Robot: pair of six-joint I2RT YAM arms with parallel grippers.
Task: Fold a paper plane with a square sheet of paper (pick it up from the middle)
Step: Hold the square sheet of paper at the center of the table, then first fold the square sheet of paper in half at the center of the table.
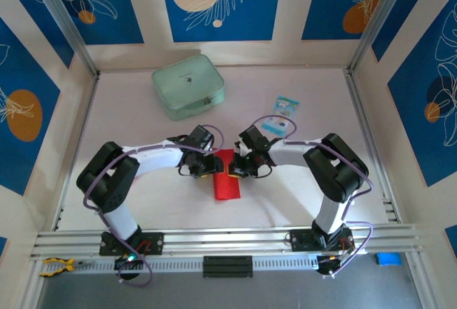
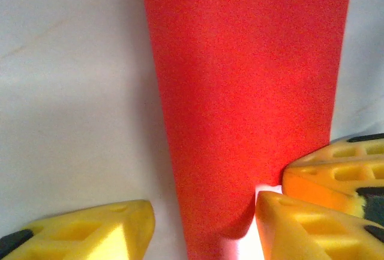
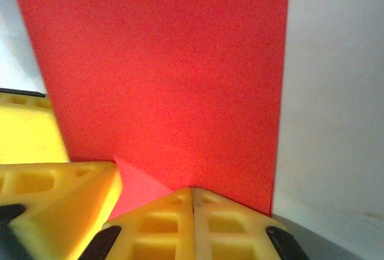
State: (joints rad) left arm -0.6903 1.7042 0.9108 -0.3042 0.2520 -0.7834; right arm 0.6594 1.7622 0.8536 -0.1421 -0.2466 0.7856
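The white bench (image 1: 171,205) carries the square sheet of paper (image 1: 228,186), already folded to a narrow red strip. It lies directly under both grippers and runs away ahead of each one's fingertips.

The step in hand looks like setting or adding a lengthwise fold at the strip's near end. To do it well, one gripper should pin the paper flat while the other works along the crease. Light downward pressure with no sideways drag would keep the layers from slipping or buckling.

The left gripper (image 2: 204,227) stands about half open, its yellow fingers (image 2: 90,230) on either side of the strip's end. One finger is apart from the paper's edge and the other is just beside it; it grips nothing.

The right gripper (image 3: 192,215) is closed, its fingers meeting at a seam. Its tip sits at the strip's near edge, beside a small raised flap (image 3: 137,187). Whether any paper is pinched in that seam I cannot tell.
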